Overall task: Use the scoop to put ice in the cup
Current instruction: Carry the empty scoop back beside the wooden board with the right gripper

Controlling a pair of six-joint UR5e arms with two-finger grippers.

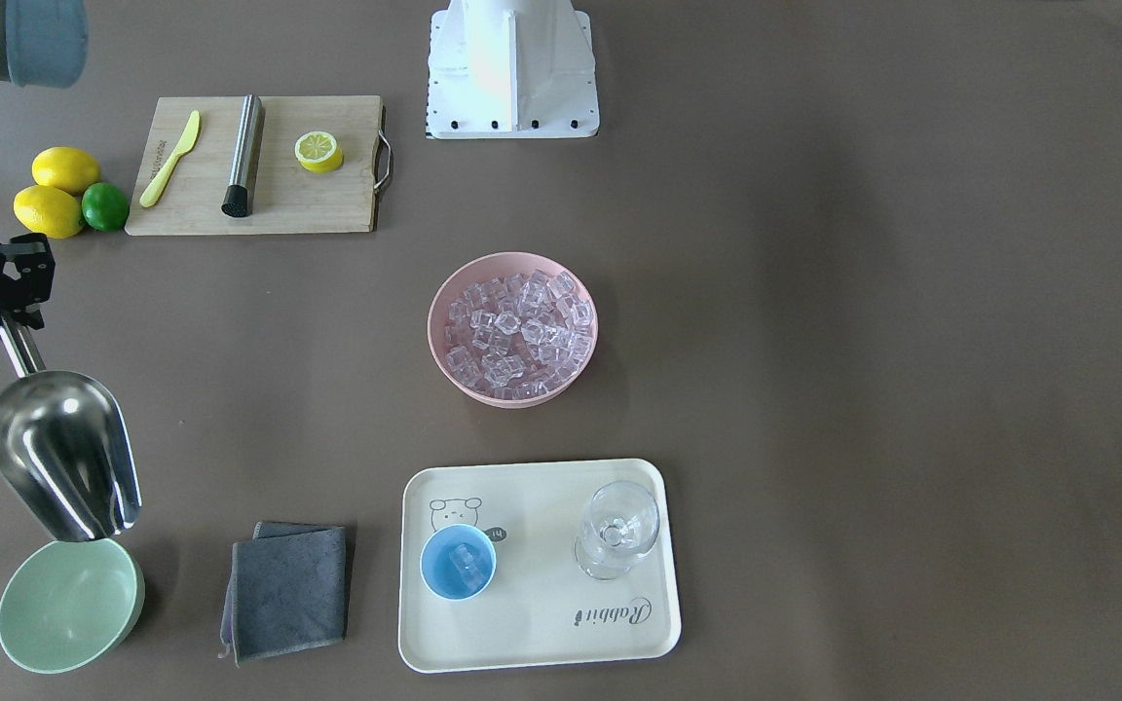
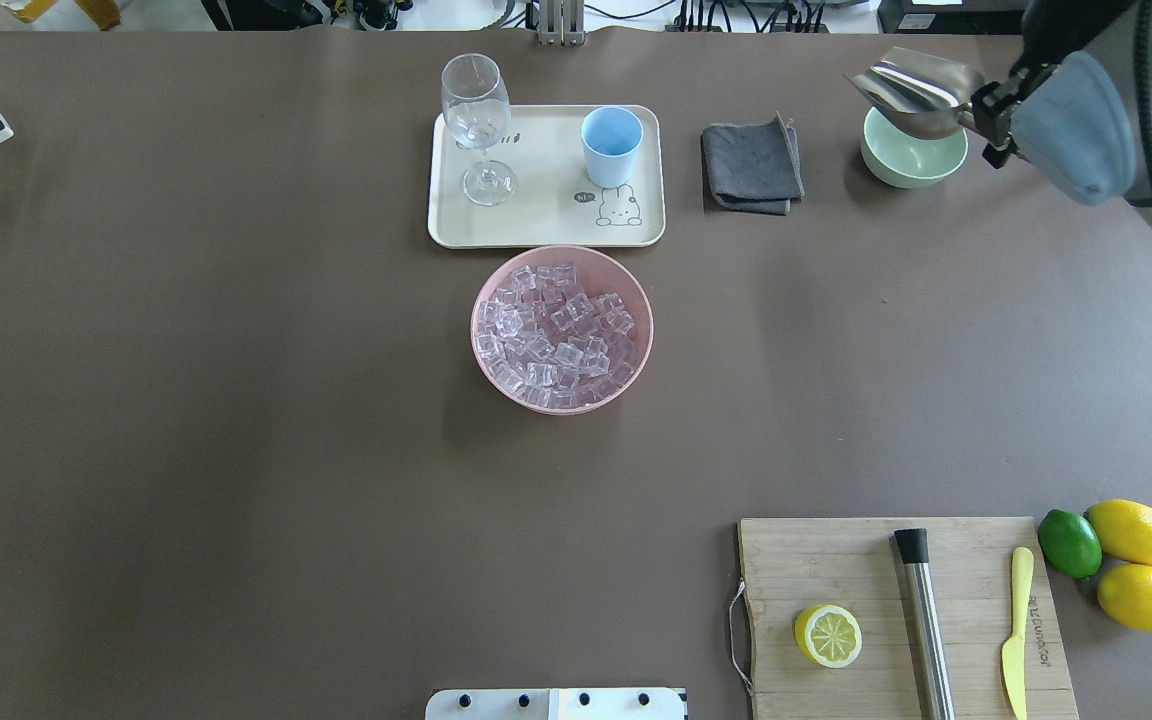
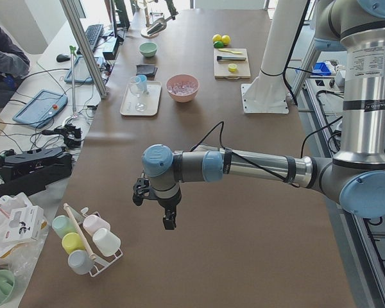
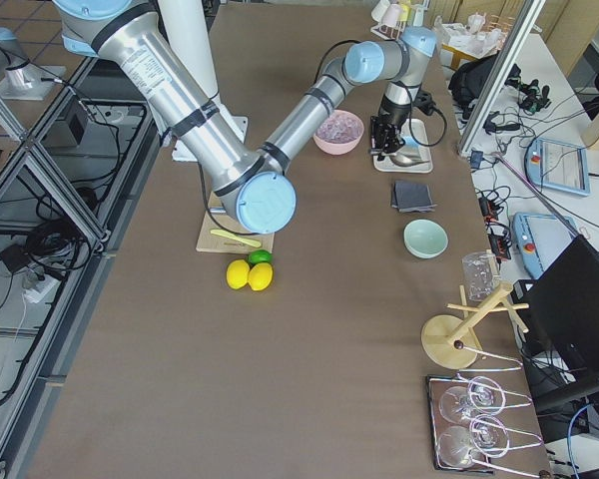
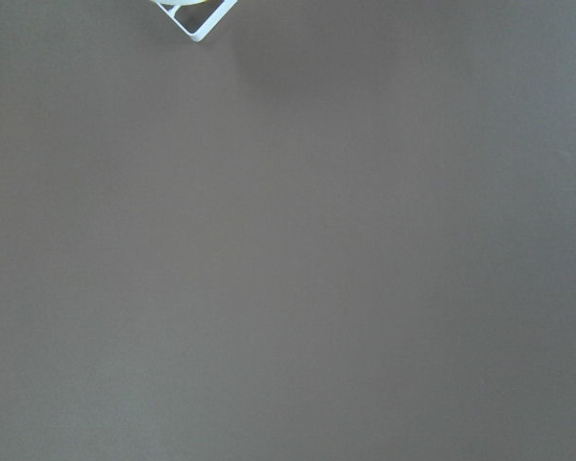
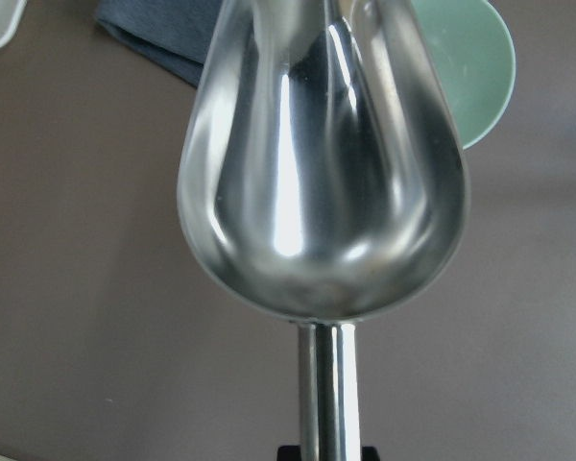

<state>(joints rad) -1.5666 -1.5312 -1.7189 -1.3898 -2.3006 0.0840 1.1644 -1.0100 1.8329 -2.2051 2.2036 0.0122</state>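
Our right arm (image 4: 299, 115) stretches far out over the table (image 1: 814, 389), wrist raised clear of the surface; our right gripper (image 1: 11, 310) is clamped on the rod handle of the scoop (image 1: 59, 453), holding it aloft; our left arm (image 3: 256, 165) extends level over the table's other end, wrist bent down; our left gripper (image 3: 169, 221) points at the tabletop, too small to tell how its jaws stand.

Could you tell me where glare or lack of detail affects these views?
Right wrist view: bright glare streaks run down the scoop, hiding part of the green bowl; left wrist view: nearly all bare brown table; overhead view: even light, soft shadow beside the pink bowl.
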